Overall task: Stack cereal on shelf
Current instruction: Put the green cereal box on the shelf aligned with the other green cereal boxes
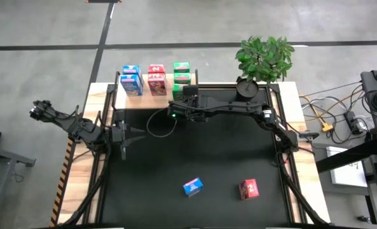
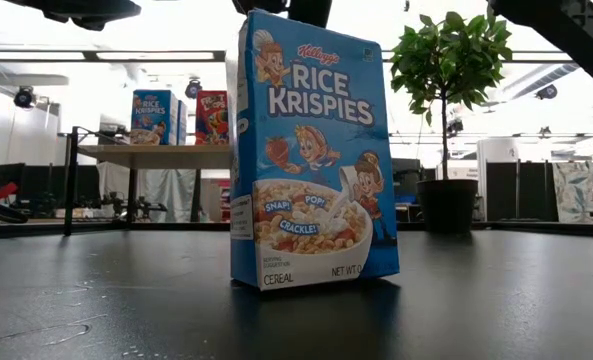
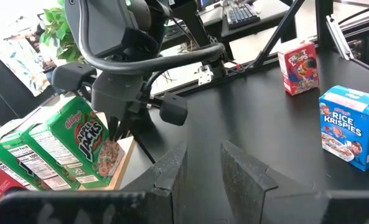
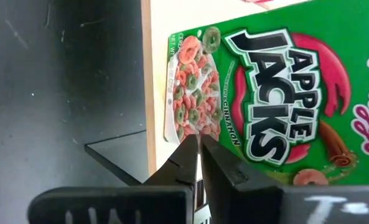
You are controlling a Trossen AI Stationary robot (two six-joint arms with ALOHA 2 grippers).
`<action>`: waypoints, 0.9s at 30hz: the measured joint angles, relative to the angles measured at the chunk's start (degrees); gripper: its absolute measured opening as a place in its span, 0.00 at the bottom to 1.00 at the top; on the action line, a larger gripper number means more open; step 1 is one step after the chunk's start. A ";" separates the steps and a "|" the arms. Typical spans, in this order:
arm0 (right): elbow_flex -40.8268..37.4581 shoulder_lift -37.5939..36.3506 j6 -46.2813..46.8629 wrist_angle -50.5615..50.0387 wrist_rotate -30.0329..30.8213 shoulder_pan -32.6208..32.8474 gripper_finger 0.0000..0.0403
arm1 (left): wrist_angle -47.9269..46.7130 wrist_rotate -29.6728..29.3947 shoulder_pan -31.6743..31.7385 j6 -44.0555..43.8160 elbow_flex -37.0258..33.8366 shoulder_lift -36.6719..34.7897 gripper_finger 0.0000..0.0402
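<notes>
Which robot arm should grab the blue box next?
Probably the left: its pincer is free, with the blue box nearby on the mat. The right pincer is shut, up against the green boxes.

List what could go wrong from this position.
1. The right hand, shut, sits right at the front Apple Jacks box near the shelf edge; a nudge could tip the box or drag it off.
2. The Rice Krispies box and the Froot Loops box stand upright on the mat; a low sweep by the left hand may topple them.
</notes>
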 joint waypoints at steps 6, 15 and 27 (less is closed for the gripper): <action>-0.02 -0.02 1.22 -0.48 0.00 -0.11 0.02 | -0.02 0.00 0.00 0.00 0.00 0.01 0.19; -0.02 -0.04 1.85 -1.29 1.40 -0.13 0.02 | -0.11 0.00 0.00 0.00 0.00 0.02 0.19; -0.07 -3.79 6.56 -3.43 0.67 2.98 0.02 | -0.15 0.00 0.00 0.00 0.00 0.00 0.19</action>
